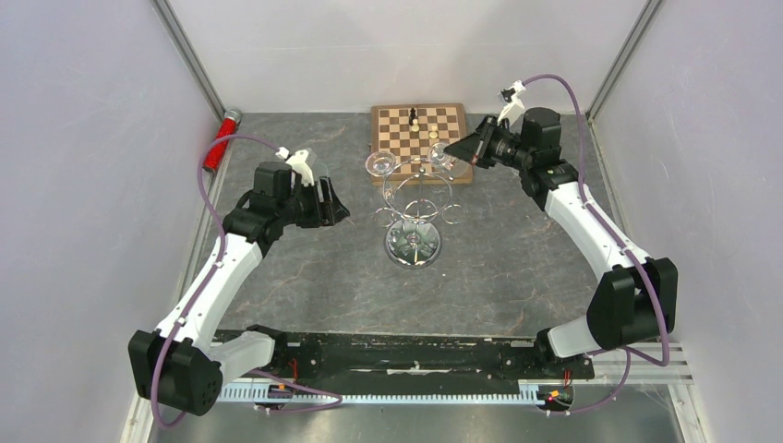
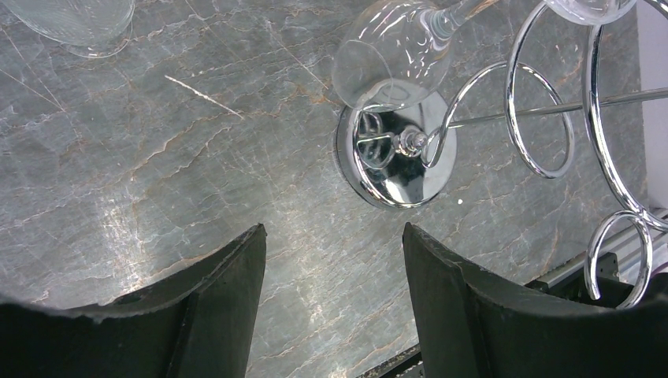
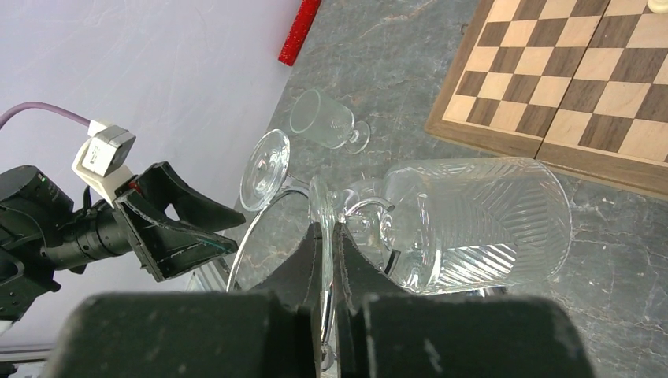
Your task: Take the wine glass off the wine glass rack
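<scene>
While the right gripper (image 3: 329, 236) pinches its foot, the clear, line-etched wine glass (image 3: 473, 224) hangs on the wine glass rack (image 2: 410, 179); left gripper (image 2: 332, 232) gapes.

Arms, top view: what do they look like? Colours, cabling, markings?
Both alike: left arm and right arm have white links with chunky black joint housings. A lilac cable loops outside each up to a white block at the wrist. The left gripper and right gripper carry matt black wedge-shaped jaws. No markings readable.
</scene>
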`<state>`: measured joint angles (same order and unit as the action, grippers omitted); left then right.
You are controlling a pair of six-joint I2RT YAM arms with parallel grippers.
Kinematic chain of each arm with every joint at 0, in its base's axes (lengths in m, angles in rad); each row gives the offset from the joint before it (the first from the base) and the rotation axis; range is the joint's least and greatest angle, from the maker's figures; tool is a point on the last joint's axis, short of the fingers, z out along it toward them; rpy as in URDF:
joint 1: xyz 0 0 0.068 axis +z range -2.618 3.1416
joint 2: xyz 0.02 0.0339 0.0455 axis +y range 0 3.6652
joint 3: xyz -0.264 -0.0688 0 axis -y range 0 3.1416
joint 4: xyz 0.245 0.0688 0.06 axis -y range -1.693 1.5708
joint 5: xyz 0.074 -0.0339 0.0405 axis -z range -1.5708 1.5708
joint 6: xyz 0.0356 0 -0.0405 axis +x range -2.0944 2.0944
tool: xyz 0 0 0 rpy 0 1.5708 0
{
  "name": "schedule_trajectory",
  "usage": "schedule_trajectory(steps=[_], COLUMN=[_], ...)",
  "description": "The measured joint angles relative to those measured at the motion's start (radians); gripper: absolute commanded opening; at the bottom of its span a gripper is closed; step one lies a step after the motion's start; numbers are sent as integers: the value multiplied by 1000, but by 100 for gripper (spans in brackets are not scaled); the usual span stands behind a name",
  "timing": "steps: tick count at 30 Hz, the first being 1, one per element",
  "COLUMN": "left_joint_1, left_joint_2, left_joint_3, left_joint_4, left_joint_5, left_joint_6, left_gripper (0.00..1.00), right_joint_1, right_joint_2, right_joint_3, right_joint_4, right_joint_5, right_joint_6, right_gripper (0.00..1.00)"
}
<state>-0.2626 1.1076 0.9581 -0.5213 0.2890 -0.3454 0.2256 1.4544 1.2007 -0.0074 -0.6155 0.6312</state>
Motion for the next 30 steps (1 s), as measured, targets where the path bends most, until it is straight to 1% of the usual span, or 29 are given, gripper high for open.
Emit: schedule_trajectory(steps=[12, 21, 30], left_joint_1=[-2, -4, -8], left_joint_2=[0, -2, -2], left_joint_3=[0, 0, 0], left_joint_4=[0, 0, 0], left_joint_5=[-1, -7, -11], left_joint_6=[0, 0, 0], left_gripper=[70, 70, 70], right_joint_1=[-32, -58, -89], right_joint_2=[-5, -33, -47], right_joint_3=[-26, -103, -141], right_joint_4=[5, 97, 167], right_joint_5=[-2, -25, -34], right_joint_6=[90, 204, 298], right_gripper=[0, 0, 0])
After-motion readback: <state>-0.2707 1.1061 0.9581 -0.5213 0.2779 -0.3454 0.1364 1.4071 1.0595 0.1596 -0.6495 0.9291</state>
